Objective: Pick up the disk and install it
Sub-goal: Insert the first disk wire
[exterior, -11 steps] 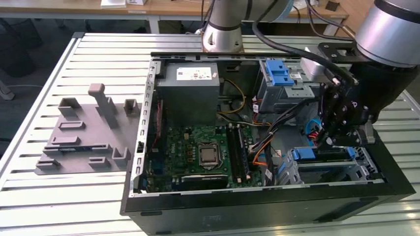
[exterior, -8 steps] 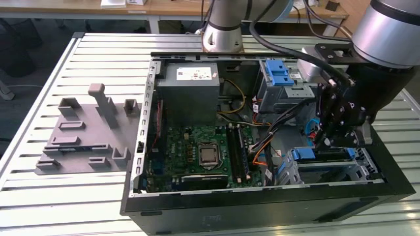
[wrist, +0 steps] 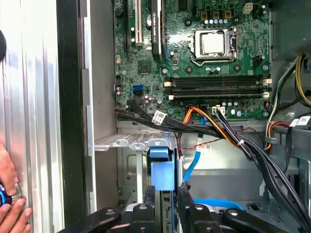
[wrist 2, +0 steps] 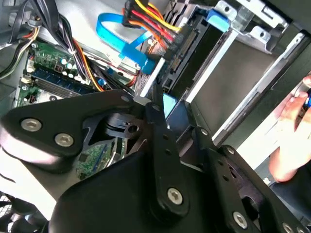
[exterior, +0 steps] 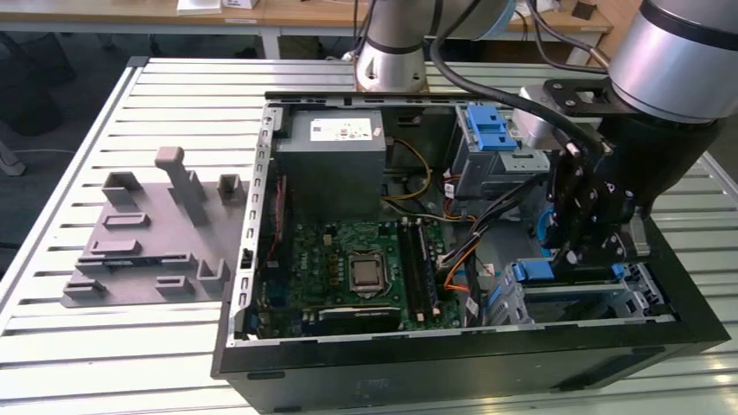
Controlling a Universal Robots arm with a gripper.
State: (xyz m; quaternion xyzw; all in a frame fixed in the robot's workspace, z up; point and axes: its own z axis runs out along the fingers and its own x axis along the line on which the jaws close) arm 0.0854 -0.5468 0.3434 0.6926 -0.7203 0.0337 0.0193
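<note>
The disk (wrist: 162, 170) stands edge-on in the drive cage (wrist: 129, 141) at the case's corner on the exterior view's right, its blue carrier bracket facing up. My gripper (wrist: 164, 196) is lowered over it, with a black finger (wrist: 148, 206) on each side, part open around the carrier's edge. In the exterior view the gripper (exterior: 580, 259) hangs inside the open computer case (exterior: 461, 346), just above the blue carrier (exterior: 542, 270). The second wrist view has a blue patch of the disk (wrist 2: 171, 103) between the gripper (wrist 2: 167, 111) linkages.
A grey power supply (exterior: 334, 143) and a second cage with a blue latch (exterior: 490, 130) sit at the case's back. Cable bundles (wrist: 218, 131) cross beside the motherboard (exterior: 358, 268). A grey fixture plate (exterior: 150, 242) lies on the slatted table. A person's hand (wrist: 7, 194) rests outside the case.
</note>
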